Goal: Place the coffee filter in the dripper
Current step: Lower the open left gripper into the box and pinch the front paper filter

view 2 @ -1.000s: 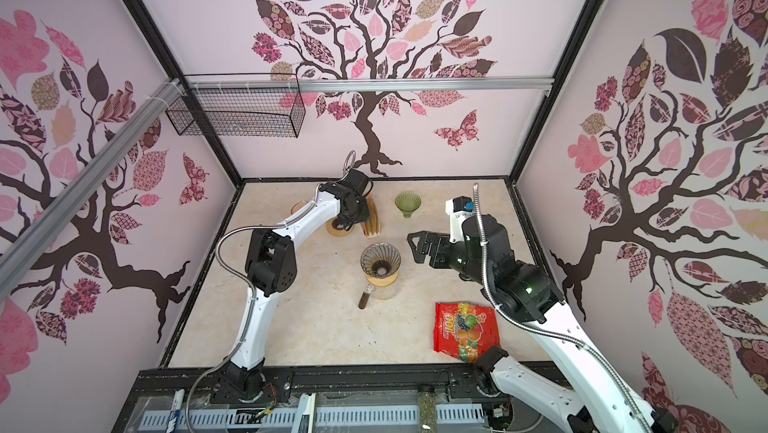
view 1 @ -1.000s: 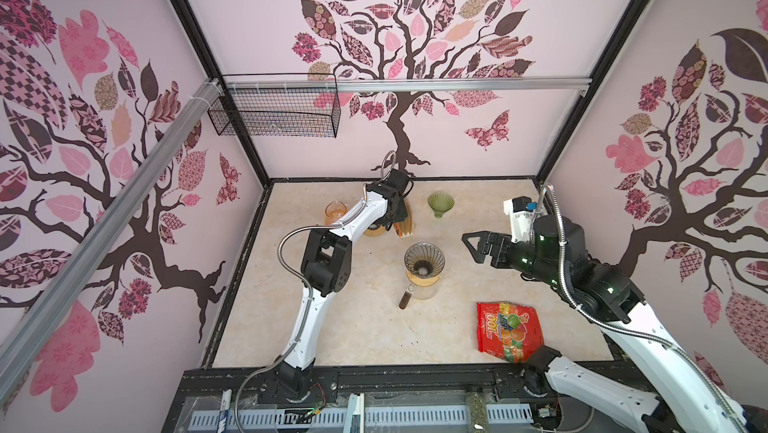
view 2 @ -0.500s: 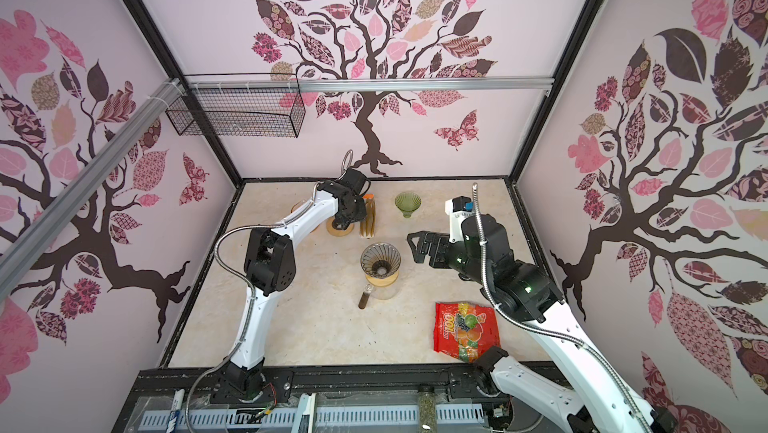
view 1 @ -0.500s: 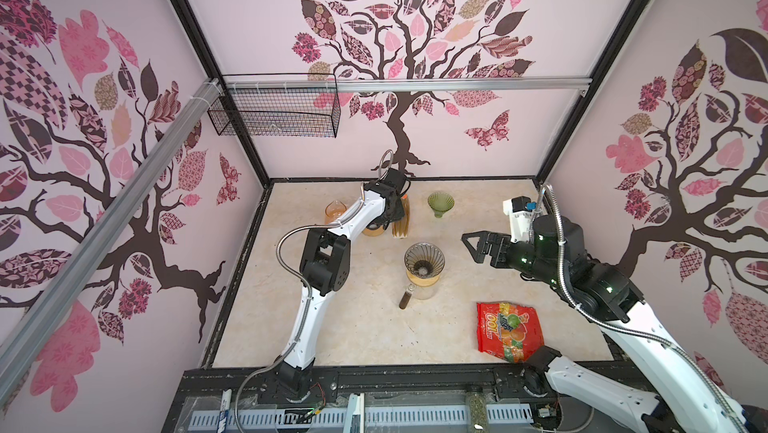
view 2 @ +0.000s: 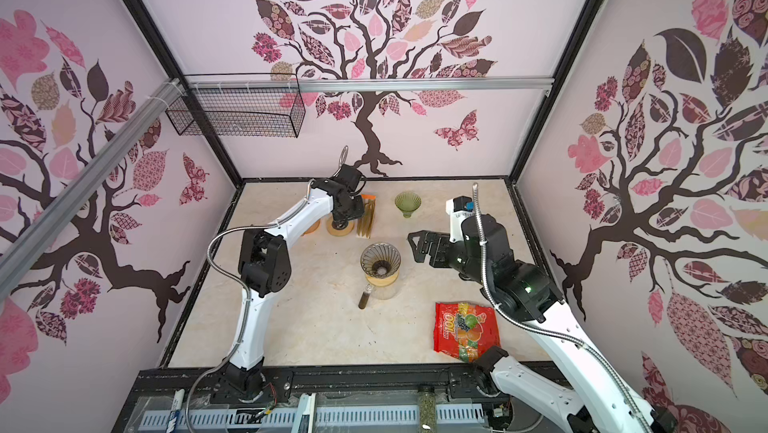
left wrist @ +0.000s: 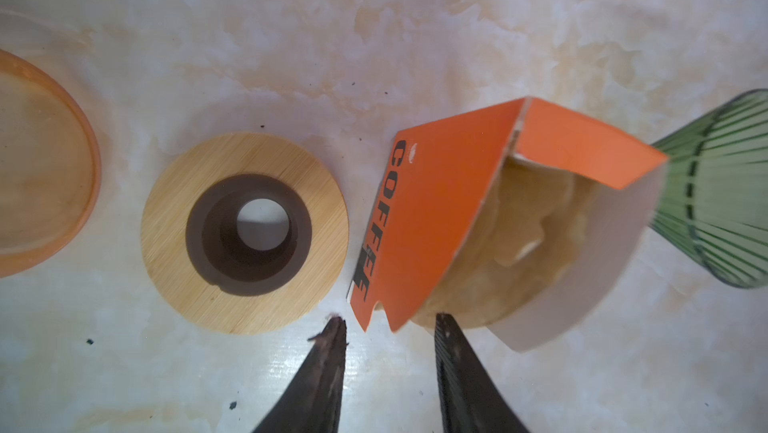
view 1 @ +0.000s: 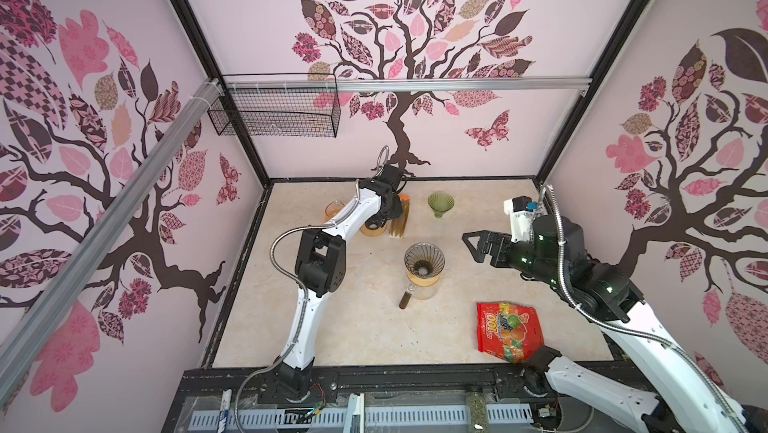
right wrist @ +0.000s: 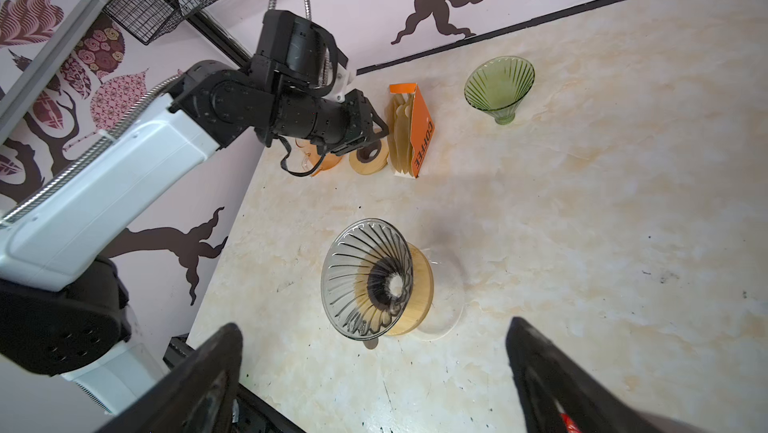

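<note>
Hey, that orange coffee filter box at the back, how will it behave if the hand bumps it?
The orange box is thin card standing upright and narrow, so it probably tips or slides easily. It likely weighs little, holding only paper filters. Those look soft and nested, so the left hand might drag out several.

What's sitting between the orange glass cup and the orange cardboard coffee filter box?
A flat round wooden ring with a dark brown collar lies there; the left wrist view shows it plainly.
</note>
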`<move>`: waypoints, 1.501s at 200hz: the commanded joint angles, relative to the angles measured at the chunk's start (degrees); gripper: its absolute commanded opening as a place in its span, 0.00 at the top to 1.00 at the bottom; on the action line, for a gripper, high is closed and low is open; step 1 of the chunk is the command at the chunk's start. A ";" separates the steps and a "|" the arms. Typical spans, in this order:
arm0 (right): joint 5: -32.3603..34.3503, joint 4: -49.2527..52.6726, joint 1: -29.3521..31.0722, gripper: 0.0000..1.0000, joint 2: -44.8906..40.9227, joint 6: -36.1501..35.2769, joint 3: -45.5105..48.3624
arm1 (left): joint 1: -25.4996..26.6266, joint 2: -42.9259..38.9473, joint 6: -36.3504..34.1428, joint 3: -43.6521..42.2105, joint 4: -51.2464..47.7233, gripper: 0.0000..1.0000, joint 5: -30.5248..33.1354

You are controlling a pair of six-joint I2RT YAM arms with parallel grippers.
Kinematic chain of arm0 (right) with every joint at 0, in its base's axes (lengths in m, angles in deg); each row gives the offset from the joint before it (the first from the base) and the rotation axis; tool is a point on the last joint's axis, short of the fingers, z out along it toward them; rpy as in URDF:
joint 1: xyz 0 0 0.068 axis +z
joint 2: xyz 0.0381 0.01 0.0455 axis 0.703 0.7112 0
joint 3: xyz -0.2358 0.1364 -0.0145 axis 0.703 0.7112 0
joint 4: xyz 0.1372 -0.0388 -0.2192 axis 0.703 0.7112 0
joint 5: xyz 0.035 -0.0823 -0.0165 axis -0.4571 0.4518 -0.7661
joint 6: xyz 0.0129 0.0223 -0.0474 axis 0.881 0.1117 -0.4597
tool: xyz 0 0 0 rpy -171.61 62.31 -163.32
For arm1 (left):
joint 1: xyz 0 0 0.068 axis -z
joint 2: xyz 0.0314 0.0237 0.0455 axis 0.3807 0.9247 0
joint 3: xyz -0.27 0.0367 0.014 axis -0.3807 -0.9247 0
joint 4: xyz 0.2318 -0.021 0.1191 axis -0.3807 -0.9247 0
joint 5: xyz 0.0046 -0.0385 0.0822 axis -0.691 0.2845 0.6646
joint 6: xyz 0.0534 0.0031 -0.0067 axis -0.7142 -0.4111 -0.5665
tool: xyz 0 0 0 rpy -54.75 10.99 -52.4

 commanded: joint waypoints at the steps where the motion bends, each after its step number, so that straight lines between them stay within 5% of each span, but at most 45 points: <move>1: 2.09 0.74 0.00 0.00 -0.60 -0.44 -1.30 | 0.00 -7.35 -0.86 -2.21 1.62 0.61 -1.25; 46: 2.17 1.61 -0.01 0.00 0.57 -0.07 -1.68 | 0.08 -9.16 0.22 -1.82 3.90 0.69 -5.67; 107: 1.58 5.33 0.00 0.00 2.90 -0.24 -4.26 | 0.16 -1.43 1.43 7.35 2.32 0.78 -6.43; 191: -2.25 3.51 0.04 0.00 2.06 -1.99 -3.45 | -0.04 7.96 2.49 17.28 0.19 0.79 -3.99; 300: -2.80 3.89 -0.01 0.00 3.62 -3.42 -3.92 | -0.07 11.04 0.86 18.85 -0.11 0.77 -1.26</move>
